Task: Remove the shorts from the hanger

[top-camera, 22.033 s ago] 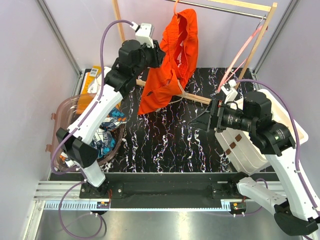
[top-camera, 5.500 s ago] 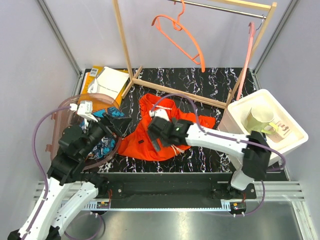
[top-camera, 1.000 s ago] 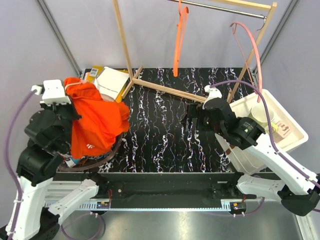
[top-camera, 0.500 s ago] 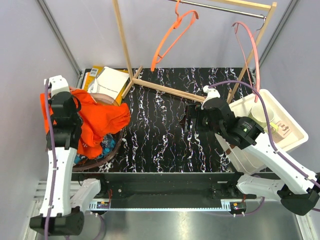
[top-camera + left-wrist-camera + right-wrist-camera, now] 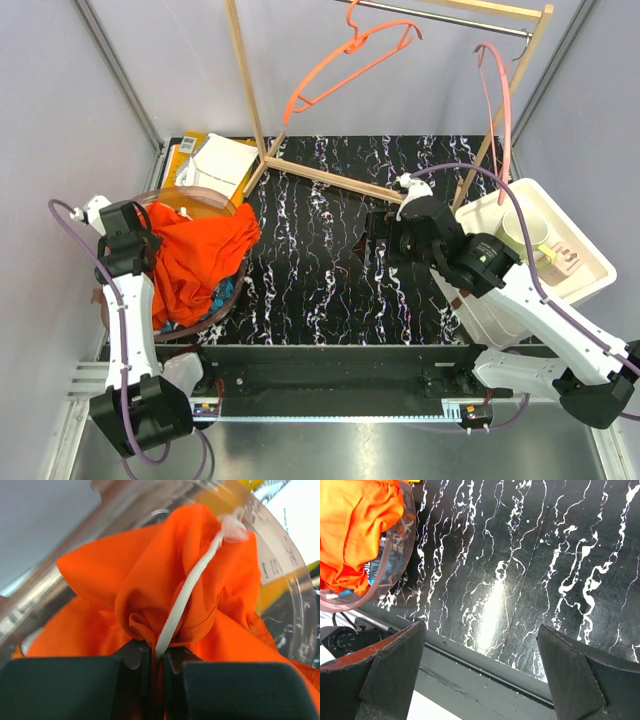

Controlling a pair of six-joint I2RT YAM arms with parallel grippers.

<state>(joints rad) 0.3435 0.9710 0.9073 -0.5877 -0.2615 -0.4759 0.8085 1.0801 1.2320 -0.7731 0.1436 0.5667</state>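
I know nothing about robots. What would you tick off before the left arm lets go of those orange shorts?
1. The orange shorts are off the orange hanger: ok, it hangs bare.
2. The left end effector has a hold: ok, shut on cloth and drawstring.
3. The shorts are over the clear basket: ok, mostly lying in it.
4. The right end effector is out of the way: ok, open above the table.
5. The patterned shorts are fully inside: cannot tell, mostly covered.

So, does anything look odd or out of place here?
The orange hanger hangs steeply tilted on the rail, not level. The orange shorts bulge over the rim of the basket, only partly inside, with the left gripper shut on them.
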